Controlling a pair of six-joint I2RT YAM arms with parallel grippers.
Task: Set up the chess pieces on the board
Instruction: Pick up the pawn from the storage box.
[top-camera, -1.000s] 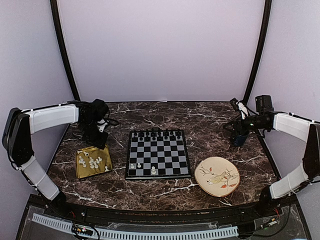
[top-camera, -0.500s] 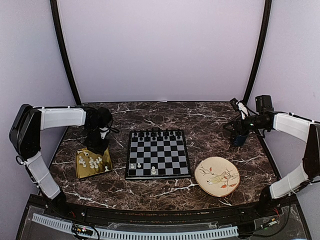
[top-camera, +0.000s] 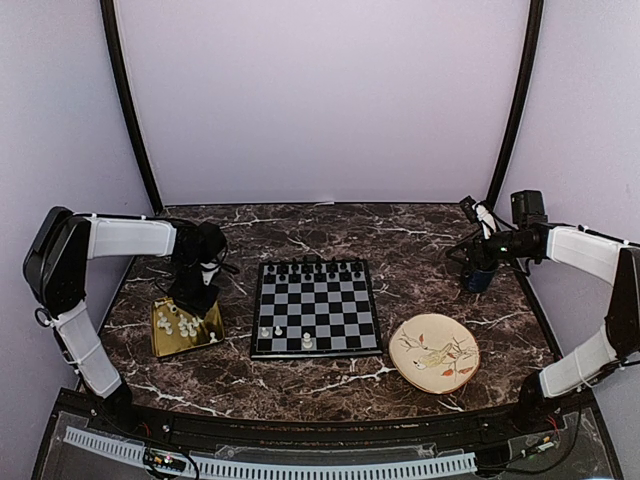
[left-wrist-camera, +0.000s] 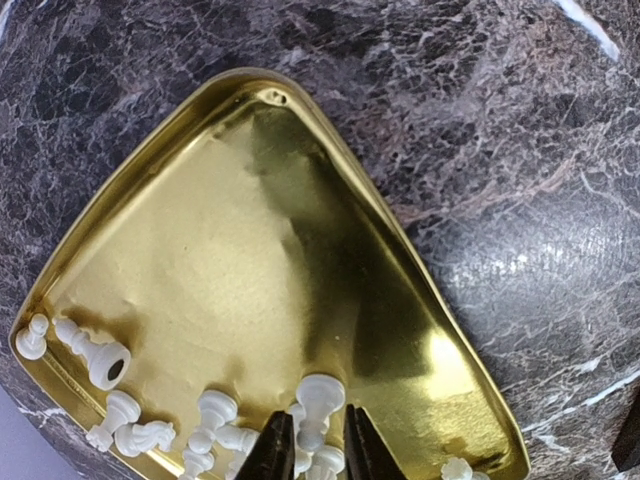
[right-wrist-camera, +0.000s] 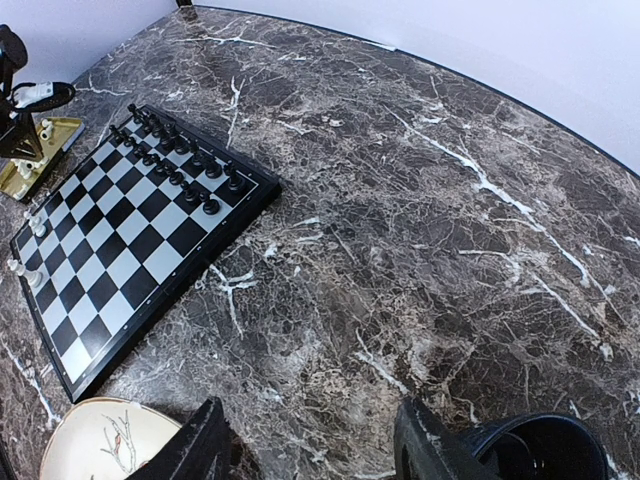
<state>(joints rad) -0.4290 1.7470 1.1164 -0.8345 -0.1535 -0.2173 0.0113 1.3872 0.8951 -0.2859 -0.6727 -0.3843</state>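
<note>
Dark marble tabletop (top-camera: 420, 240), lilac walls behind. Chessboard (top-camera: 316, 310) at frame centre in the top view. Black pieces (top-camera: 316, 268) lined up on its far rows, only three placed pieces (top-camera: 278, 331) on the near rows, toward the left. Remaining white pieces (left-wrist-camera: 105, 360) bunched across the middle of the gold tray (left-wrist-camera: 250, 250), just left of the board, several touching.

Left end effector (left-wrist-camera: 312, 452) down in the tray, narrowed to a slim gap straddling one target piece (left-wrist-camera: 318, 398) at bottom centre of the wrist view. Can't tell whether the pads actually bite on it. Right end effector (right-wrist-camera: 315, 450) spread wide with nothing between, over bare marble at far right beside a dark cup (right-wrist-camera: 540, 450). Patterned plate (top-camera: 434, 352) lower right of the board.

Risks, as judgement only:
- Neighbours crowd the target, so likely to pinch or drag a second piece, or flick one over the low rim.
- Tiny rounded plastic plus an off-centre grip could squirt it out, or tilt it so it topples on its square.
- Fingertips close to the tray floor, so a scrape could shove the tray toward the board.
- Low approach near the placed pieces could knock them over.
</note>
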